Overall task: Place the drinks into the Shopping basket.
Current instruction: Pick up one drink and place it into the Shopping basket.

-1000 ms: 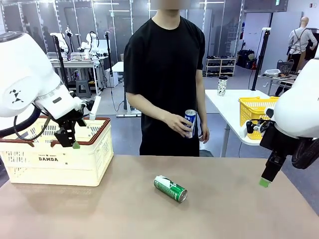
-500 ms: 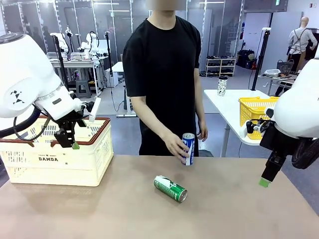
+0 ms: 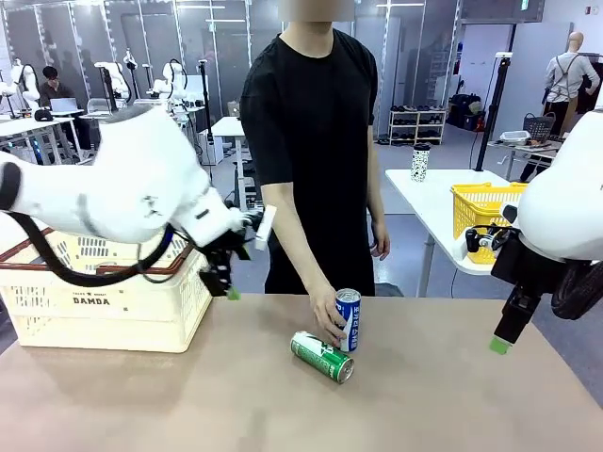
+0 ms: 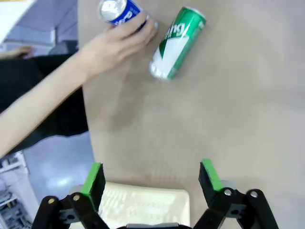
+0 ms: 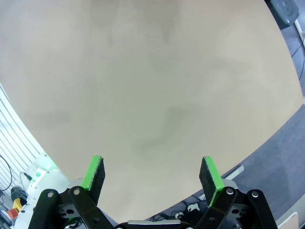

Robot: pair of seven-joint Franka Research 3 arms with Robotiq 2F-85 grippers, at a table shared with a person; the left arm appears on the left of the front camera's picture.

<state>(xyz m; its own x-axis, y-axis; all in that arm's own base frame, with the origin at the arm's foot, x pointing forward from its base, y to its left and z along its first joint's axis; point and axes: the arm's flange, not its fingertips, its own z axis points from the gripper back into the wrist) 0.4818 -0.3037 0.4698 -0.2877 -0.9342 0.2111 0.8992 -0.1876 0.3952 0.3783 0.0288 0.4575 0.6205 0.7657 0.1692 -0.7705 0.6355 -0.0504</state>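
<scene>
Green can (image 3: pixel 322 357) lying on its side mid-table, slim blue-and-white can (image 3: pixel 348 319) upright just behind it, cream lattice DAMDA basket (image 3: pixel 113 306) at left.

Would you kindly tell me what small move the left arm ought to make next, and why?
Probably ease the open left gripper toward the green metal can lying on its side on the brown table, which nothing holds. The person's hand is wrapped round the upright blue-and-white can right beside it, so I would leave that one for now.
</scene>
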